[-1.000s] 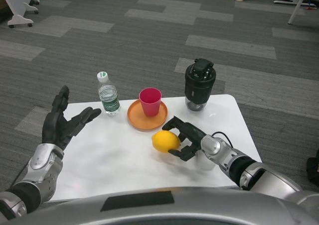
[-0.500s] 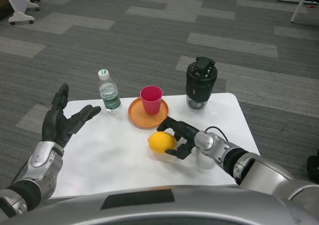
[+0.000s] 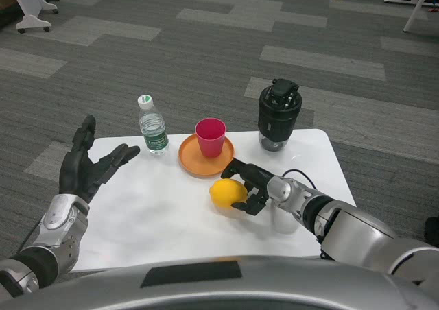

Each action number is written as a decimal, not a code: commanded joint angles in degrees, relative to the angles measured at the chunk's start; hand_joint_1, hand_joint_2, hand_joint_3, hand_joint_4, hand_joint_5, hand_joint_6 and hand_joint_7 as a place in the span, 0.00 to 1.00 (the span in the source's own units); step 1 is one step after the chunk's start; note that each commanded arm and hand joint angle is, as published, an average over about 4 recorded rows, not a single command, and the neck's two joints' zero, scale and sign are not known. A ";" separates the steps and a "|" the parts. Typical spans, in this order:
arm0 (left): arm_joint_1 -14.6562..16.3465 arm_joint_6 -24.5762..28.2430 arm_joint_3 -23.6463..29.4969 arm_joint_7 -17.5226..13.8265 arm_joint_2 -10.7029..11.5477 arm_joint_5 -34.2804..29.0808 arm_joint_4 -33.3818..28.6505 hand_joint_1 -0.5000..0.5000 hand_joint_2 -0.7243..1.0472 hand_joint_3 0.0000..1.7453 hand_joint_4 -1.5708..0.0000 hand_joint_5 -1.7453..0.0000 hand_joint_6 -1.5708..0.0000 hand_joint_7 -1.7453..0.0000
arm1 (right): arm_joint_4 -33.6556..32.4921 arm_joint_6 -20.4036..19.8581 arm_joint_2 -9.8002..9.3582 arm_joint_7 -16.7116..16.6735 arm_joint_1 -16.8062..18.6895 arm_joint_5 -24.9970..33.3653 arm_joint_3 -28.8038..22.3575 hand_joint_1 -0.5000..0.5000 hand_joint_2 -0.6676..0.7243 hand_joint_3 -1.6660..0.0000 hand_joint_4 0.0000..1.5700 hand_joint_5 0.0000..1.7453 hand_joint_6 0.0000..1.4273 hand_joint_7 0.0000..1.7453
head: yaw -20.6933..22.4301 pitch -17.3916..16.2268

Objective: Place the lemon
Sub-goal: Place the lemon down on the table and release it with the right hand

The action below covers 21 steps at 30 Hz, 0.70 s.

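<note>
The lemon (image 3: 228, 193) is showing a dull, faintly dimpled yellow skin. The right hand (image 3: 251, 188) gripping it is looking like matt black plastic, and the open left hand (image 3: 84, 170) is looking the same, each on a forearm of brushed silver metal. The table (image 3: 158, 214) is reflecting light off a smooth white top. The bottle (image 3: 153, 126) is appearing as clear glossy plastic. The pink cup (image 3: 210, 138) and orange plate (image 3: 194, 160) are probably smooth plastic. The black blender (image 3: 278, 113) is shining slightly. The floor (image 3: 206, 56) is looking like rough grey carpet.
</note>
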 commanded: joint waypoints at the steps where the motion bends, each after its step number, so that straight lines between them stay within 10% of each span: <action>1: 0.43 -0.37 0.63 0.22 0.57 -0.09 -0.41 1.00 1.00 0.05 1.00 1.00 1.00 1.00 | 0.29 0.62 0.01 -0.21 -1.27 0.84 0.06 0.27 0.09 0.32 0.00 0.94 0.00 0.63 | -0.06 -0.06; 9: 0.30 -0.37 0.56 0.22 0.63 -0.13 -0.41 1.00 1.00 0.05 1.00 1.00 1.00 1.00 | 0.20 0.84 0.01 -0.03 -1.27 0.97 0.06 0.21 0.16 0.44 0.00 0.74 0.00 0.29 | -0.13 -0.02; 21: 0.17 -0.37 0.56 0.22 0.63 -0.09 -0.32 1.00 1.00 0.05 1.00 1.00 1.00 1.00 | 0.20 0.92 0.01 0.01 -1.27 1.41 0.06 0.17 0.23 0.57 0.00 0.44 0.00 0.12 | -0.17 0.02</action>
